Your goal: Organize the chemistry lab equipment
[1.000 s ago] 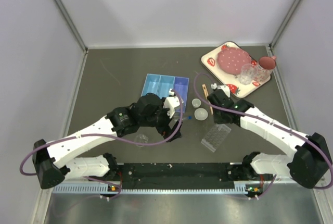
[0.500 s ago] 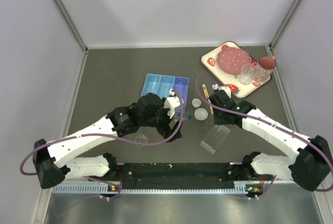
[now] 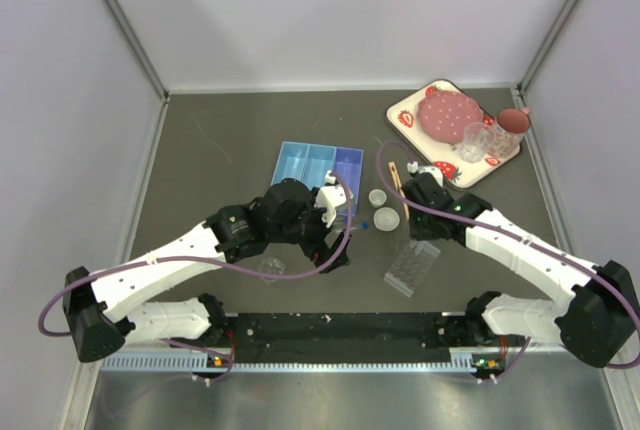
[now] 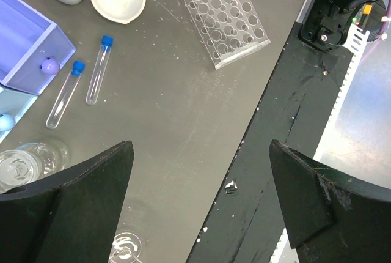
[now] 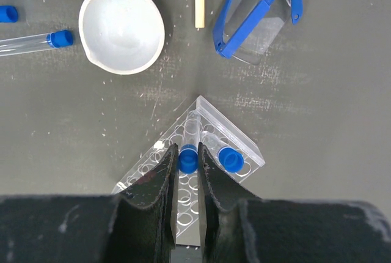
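My right gripper (image 5: 188, 159) is shut on a clear tube's blue cap (image 5: 187, 156), and the tube stands in a corner well of the clear well rack (image 5: 244, 144). A second blue-capped tube (image 5: 230, 159) stands in the well beside it. In the top view the right gripper (image 3: 421, 233) hangs over the rack (image 3: 413, 268). My left gripper (image 4: 201, 205) is open and empty, above the table near the black front strip. Two blue-capped tubes (image 4: 98, 70) (image 4: 64, 95) lie ahead of it. Clear round dishes (image 4: 21, 164) lie at its left. Wooden tongs (image 3: 401, 190) lie behind the rack.
A blue divided tray (image 3: 318, 165) sits mid-table with small knobs on its front. Two white dishes (image 3: 377, 196) (image 3: 388, 218) lie beside it. Blue-framed goggles (image 5: 263, 6) lie past the rack. The strawberry-print tray (image 3: 410, 113) is at the back right.
The well rack has shifted slightly toward the near edge under my right gripper. The left arm has not moved.
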